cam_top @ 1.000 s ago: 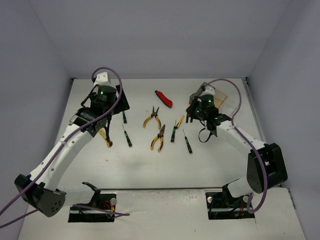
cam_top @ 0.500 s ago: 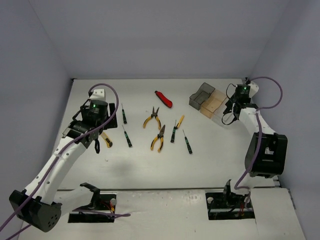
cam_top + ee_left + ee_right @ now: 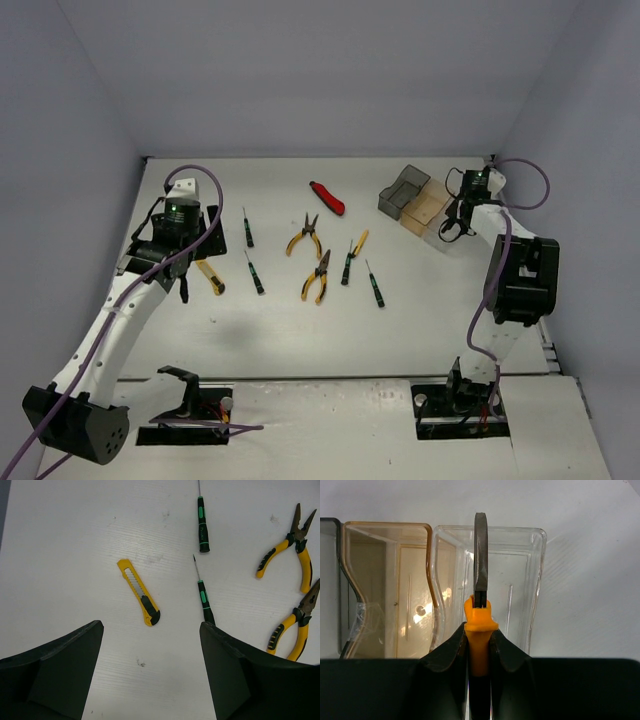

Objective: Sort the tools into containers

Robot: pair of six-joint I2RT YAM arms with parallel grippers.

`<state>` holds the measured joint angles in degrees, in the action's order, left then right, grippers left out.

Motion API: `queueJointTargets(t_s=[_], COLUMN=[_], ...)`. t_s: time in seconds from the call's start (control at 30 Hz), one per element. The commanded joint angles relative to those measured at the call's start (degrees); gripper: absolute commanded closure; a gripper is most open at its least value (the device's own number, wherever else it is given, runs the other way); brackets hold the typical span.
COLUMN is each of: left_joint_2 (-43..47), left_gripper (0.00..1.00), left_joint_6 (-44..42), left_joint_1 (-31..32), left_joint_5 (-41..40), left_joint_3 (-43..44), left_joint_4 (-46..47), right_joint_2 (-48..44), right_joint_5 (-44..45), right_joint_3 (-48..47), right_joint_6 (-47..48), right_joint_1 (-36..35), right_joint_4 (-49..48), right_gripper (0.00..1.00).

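Pliers [image 3: 480, 565] with an orange handle are clamped in the right pincer [image 3: 479, 632], nose out over the clear bin [image 3: 520, 580] just ahead. Left pincer [image 3: 150, 627] is open above the tabletop [image 3: 75, 555]; yellow utility knife [image 3: 139, 592] lies flat just ahead of its gap, untouched.

Right of the red knife [image 3: 326, 198], a dark grey bin [image 3: 403, 190], a tan bin [image 3: 425, 206] and a clear bin [image 3: 512, 575] stand in a row. An orange-handled tool [image 3: 480, 580] is held over the clear one. Nearer than the red knife lie two yellow pliers [image 3: 304, 236] and thin black screwdrivers [image 3: 254, 273]. Far to its left lies a yellow knife [image 3: 139, 592].
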<state>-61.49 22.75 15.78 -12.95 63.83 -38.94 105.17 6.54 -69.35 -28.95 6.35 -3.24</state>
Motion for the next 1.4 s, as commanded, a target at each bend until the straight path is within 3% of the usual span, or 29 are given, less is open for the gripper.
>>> queueJointTargets(t_s=[0.0,0.3,0.63,0.97,1.17,1.37], left_joint_2=[0.84,0.45,-0.23,-0.56,-1.00,-1.27], left_gripper=[0.25,0.25,0.25,0.25,0.25,0.25], left_joint_6=[0.63,1.02,1.33,1.11,0.54,0.34], left_joint_1=[-1.06,-1.63,-2.07,-2.07,-2.07,-2.16], left_joint_5=[2.24,3.50,4.81,5.90,8.10,8.64], left_joint_3=[0.33,0.24,0.15,0.33,0.41,0.47], left_joint_4=[1.50,1.63,1.65,1.60,1.67,1.73], right_joint_2=[0.82,3.11,1.88,-13.17,-25.39,-24.56], right_joint_5=[1.17,-2.45,-2.28,-0.38,-3.12,-0.29], right_joint_3=[-3.99,-4.88,-4.69,0.88,6.72,8.96], right_joint_6=[-0.65,-1.37,-0.40,5.17,8.21,2.07], right_joint_1=[0.33,0.42,0.42,-0.67,-9.73,-26.96], right_joint_4=[-2.74,-2.91,-2.91,-1.59,-0.98,-1.04], right_gripper=[0.89,0.84,0.56,0.41,0.38,0.37])
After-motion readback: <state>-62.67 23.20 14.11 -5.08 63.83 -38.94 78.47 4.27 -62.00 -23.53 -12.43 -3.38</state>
